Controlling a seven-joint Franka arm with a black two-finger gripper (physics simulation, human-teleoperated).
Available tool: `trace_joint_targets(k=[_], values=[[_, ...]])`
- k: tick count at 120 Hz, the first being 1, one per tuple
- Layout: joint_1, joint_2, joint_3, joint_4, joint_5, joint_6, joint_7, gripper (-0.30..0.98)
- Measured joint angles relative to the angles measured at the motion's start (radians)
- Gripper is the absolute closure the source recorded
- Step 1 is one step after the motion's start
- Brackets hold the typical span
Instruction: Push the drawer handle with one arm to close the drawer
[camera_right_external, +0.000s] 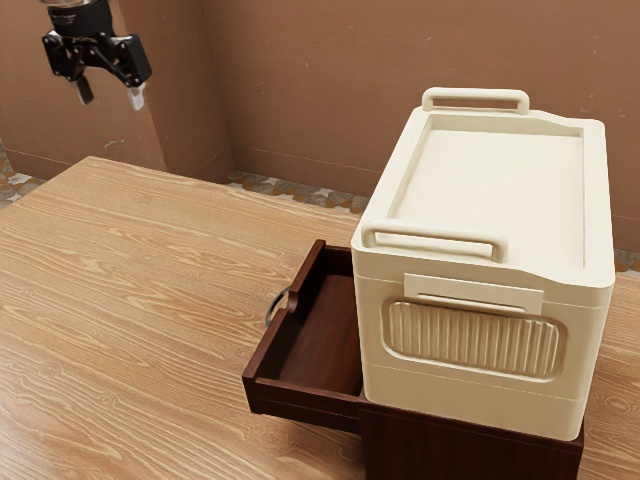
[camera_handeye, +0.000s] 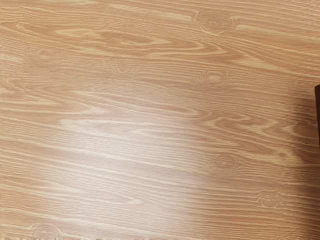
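Exterior view: the wooden table (camera_right_external: 150, 280) lies below the fingers, and too low an approach could scrape them on it. Well apart from them, toward the exterior view's right, the cream box (camera_right_external: 475, 392) rests on the dark cabinet (camera_right_external: 450, 445); too hard a push could shift both instead of closing the drawer (camera_right_external: 305, 407), which stands pulled out on the side nearer the fingers. An off-centre push might skew it and jam it. The black gripper (camera_right_external: 111, 95) has its fingers parted, holding nothing; one could snag in the curved handle (camera_right_external: 272, 308), well apart from them on the drawer's front, or slip off it if contact is glancing. As for containers, the box looks closed, its contents hidden; the drawer's visible floor bears nothing I can make out.
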Motion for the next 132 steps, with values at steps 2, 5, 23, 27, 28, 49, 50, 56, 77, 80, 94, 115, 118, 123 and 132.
trace_joint_targets(k=[2,5,23,27,28,49,50,56,77,80,94,115,118,123,132], values=[[0.005,0.000,0.000,-0.001,0.000,0.000,0.000,0.02],[0.012,0.000,0.000,-0.002,0.000,0.000,0.000,0.02],[0.049,-0.021,-0.003,0.026,0.000,-0.005,-0.001,0.02],[0.038,-0.067,-0.012,0.104,0.001,-0.016,-0.001,0.02],[0.039,-0.077,-0.015,0.120,0.001,-0.018,-0.001,0.02],[0.134,-0.156,-0.203,0.207,0.003,-0.057,-0.004,0.02],[0.135,-0.154,-0.206,0.207,0.003,-0.058,-0.004,0.02],[0.138,-0.138,-0.216,0.205,0.003,-0.058,-0.004,0.02],[0.143,-0.124,-0.218,0.157,0.004,-0.030,-0.005,0.02],[0.138,-0.130,-0.224,0.136,0.004,-0.035,-0.005,0.02],[0.110,-0.217,-0.246,-0.054,0.003,-0.039,-0.005,0.02],[0.524,-0.586,-0.603,-0.581,-0.012,0.070,0.013,0.02],[0.557,-0.650,-0.626,-0.661,-0.016,0.085,0.016,0.02],[0.632,-0.781,-0.692,-0.808,-0.021,0.107,0.019,0.02],[0.697,-0.947,-0.771,-1.034,-0.033,0.132,0.024,0.02]])
